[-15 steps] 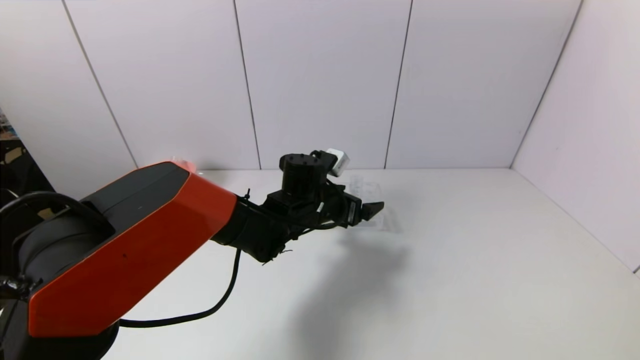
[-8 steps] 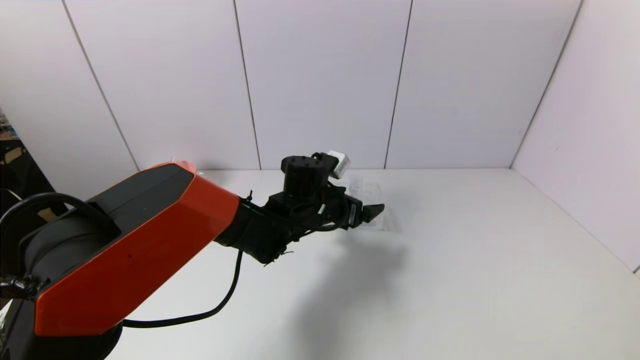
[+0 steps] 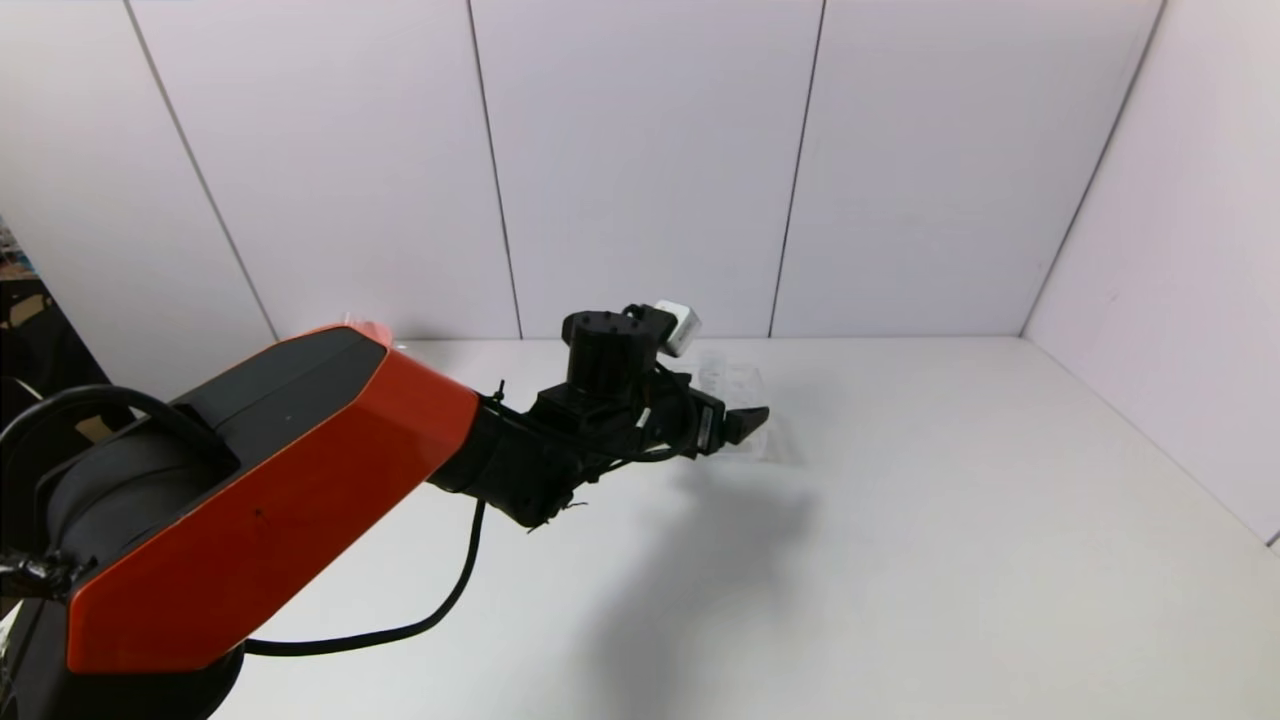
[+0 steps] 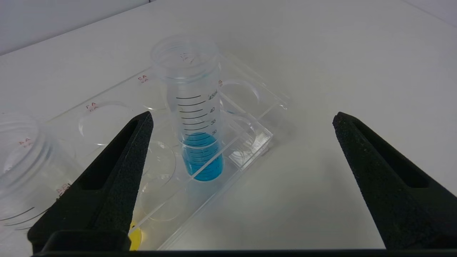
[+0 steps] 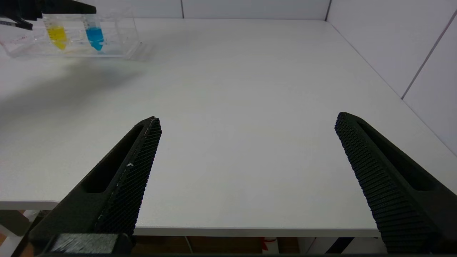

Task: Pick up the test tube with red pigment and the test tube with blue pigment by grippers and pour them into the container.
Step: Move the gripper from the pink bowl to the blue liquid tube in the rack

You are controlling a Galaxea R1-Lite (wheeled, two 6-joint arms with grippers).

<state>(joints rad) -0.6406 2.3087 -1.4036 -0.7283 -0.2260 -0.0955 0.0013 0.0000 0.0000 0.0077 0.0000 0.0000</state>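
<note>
The blue-pigment test tube (image 4: 194, 107) stands upright in a clear rack (image 4: 250, 142), with blue liquid at its tip. It also shows in the right wrist view (image 5: 94, 37). My left gripper (image 4: 242, 116) is open and empty just short of the rack. The blue tube stands ahead of it, closer to one finger (image 4: 107, 185) than the other. In the head view the left gripper (image 3: 750, 418) reaches over the rack (image 3: 745, 385). My right gripper (image 5: 248, 117) is open and empty above the table's near edge. The red-pigment tube and the container are out of view.
A yellow-liquid tube (image 5: 57, 35) stands in the rack beside the blue one; its top (image 4: 21, 157) shows near the left gripper. A pinkish-red object (image 3: 365, 325) peeks from behind my left arm's orange shell. White walls close the table's far and right sides.
My left arm has stayed in place by the rack. Nothing was grasped or let go.
</note>
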